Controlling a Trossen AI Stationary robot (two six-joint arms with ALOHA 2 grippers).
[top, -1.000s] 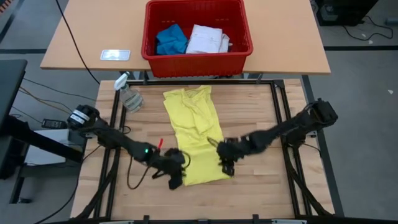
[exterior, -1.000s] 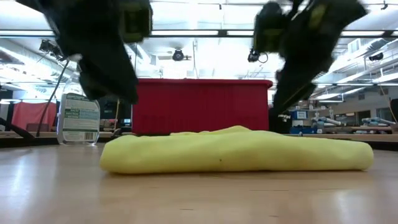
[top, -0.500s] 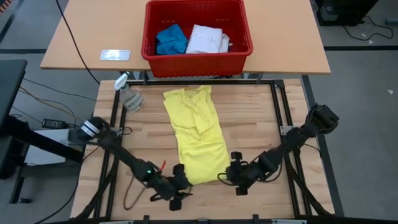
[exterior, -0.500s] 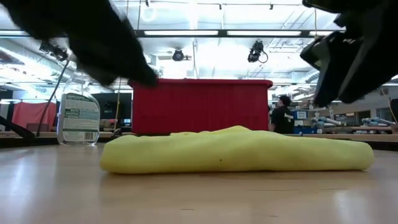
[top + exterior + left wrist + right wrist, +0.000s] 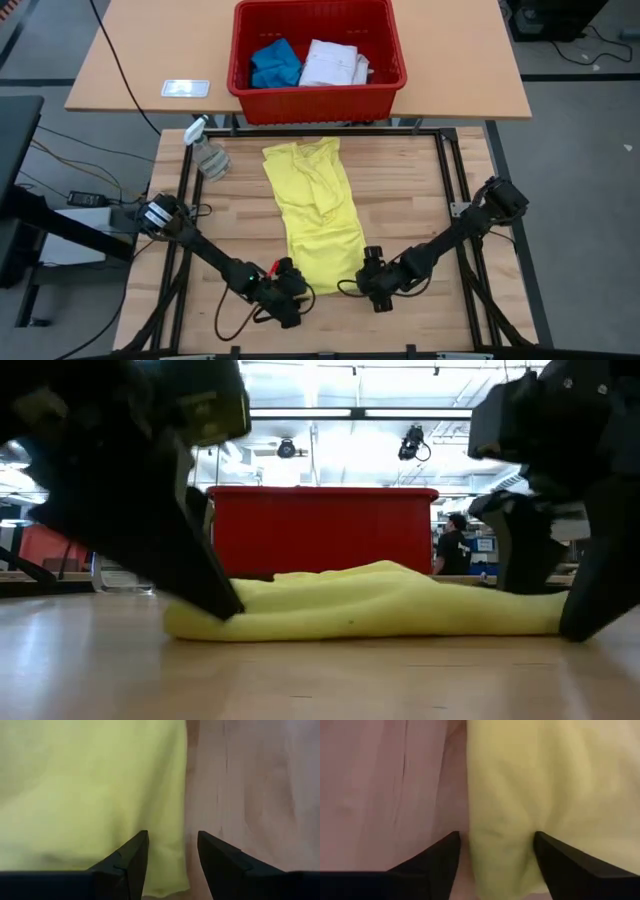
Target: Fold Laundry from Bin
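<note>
1. On the counter [image 5: 400, 190], lay the yellow T-shirt [image 5: 318, 215] as a long folded strip, lumpy along its middle, in front of the bin [image 5: 318, 88].
2. Had dropped from above to its near corners within the last second: left pincer [image 5: 287, 293] and right pincer [image 5: 368, 280].
3. Stood spread, each straddling a cloth edge; about to grip the near corners.
</note>
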